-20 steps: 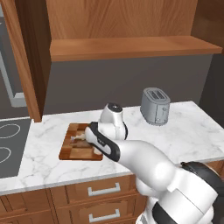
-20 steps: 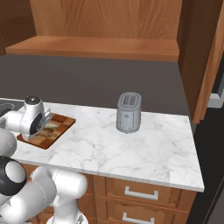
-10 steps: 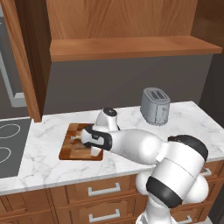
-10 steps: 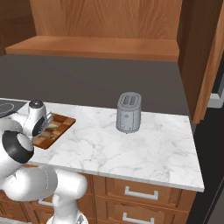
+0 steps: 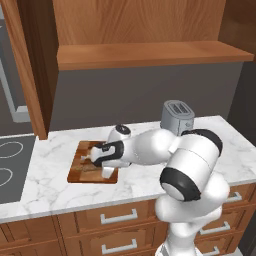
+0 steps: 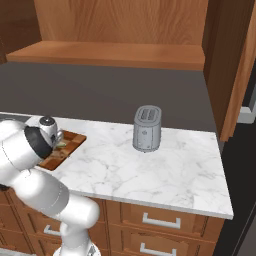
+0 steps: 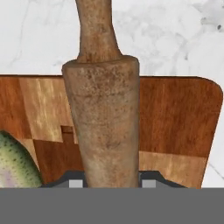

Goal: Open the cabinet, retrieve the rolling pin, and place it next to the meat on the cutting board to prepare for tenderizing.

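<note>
Dark two-finger tool low over the checkered brown wooden cutting board, clenched around the slim brown wooden rolling pin, beside the pale greenish fish-shaped meat. White marble tabletop lies bare between board edge and grey metal toaster.

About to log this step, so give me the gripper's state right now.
Gripper: shut on the rolling pin, held over the cutting board beside the meat.
</note>
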Controlling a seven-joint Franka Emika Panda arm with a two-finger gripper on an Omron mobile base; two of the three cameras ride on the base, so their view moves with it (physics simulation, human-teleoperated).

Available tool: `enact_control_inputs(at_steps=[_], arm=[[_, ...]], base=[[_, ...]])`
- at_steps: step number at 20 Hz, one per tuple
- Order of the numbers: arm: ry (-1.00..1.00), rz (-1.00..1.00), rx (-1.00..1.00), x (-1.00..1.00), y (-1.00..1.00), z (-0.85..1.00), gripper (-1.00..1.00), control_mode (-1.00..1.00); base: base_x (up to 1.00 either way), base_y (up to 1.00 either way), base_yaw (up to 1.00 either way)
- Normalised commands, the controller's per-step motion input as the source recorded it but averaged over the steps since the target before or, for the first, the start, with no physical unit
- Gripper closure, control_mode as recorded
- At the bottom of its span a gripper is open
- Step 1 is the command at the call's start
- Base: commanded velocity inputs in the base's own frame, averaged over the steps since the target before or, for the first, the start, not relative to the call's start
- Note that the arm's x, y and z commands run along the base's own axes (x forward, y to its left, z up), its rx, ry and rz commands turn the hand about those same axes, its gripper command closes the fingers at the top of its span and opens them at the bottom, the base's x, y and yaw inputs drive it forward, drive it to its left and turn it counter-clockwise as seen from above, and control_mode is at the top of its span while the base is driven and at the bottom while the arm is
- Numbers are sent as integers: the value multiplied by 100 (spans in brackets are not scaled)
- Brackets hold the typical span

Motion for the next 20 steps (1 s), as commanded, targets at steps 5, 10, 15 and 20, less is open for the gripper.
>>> enact_control_inputs(at_steps=[5, 10, 15, 20], arm=[[0, 4, 0, 22, 11, -22, 100, -100], [2, 4, 0, 13, 23, -32, -100, -100], [0, 2, 0, -1, 14, -18, -100, -100], [-6, 5, 3, -20, 7, -1, -100, -100]], base=[[0, 0, 0], [0, 0, 0], [0, 0, 0], [0, 0, 0]])
